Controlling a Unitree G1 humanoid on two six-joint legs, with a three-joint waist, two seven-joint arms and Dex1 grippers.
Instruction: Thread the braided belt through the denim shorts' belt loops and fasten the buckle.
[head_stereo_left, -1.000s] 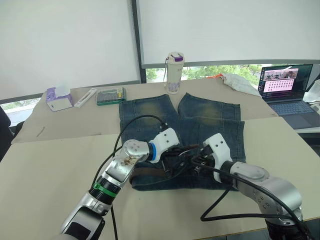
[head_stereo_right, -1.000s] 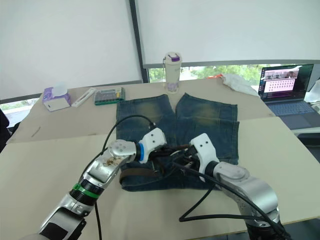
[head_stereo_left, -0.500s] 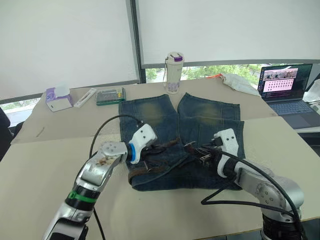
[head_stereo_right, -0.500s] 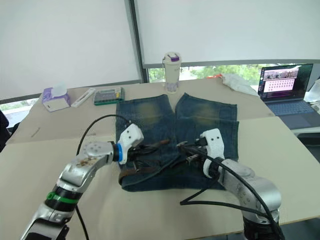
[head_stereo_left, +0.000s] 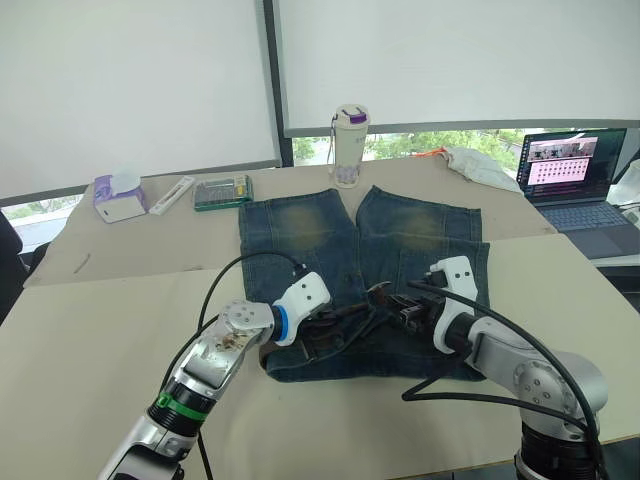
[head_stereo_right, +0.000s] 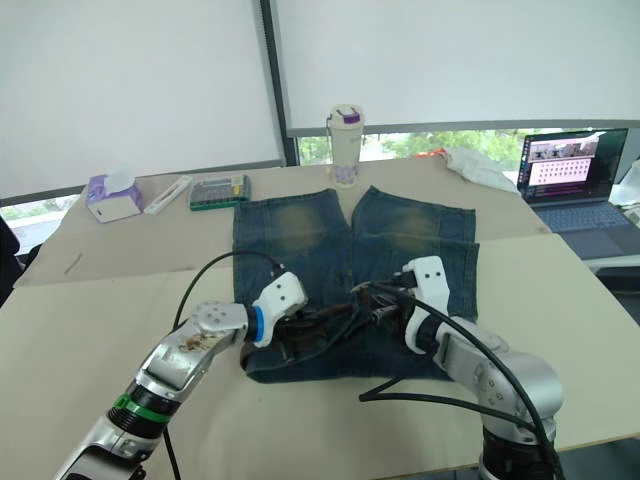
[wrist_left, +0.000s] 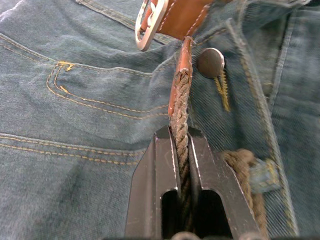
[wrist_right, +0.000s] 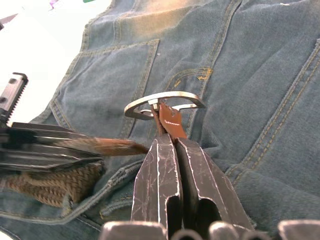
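The denim shorts lie flat on the table, waistband toward me. My left gripper is shut on the tapered end of the braided belt, whose tip points at the silver buckle beside the waist button. My right gripper is shut on the brown leather tab just behind the buckle. The two grippers face each other over the middle of the waistband, a short gap apart. A bunched part of the belt passes under a belt loop.
Beyond the shorts stand a tumbler, a green box, a white bar and a tissue box. At the right are a white cloth and an open laptop. Black cables hang off both wrists.
The grippers drew apart a second ago. Since then my left gripper has come back right toward the buckle with the belt end. The right gripper has barely moved.
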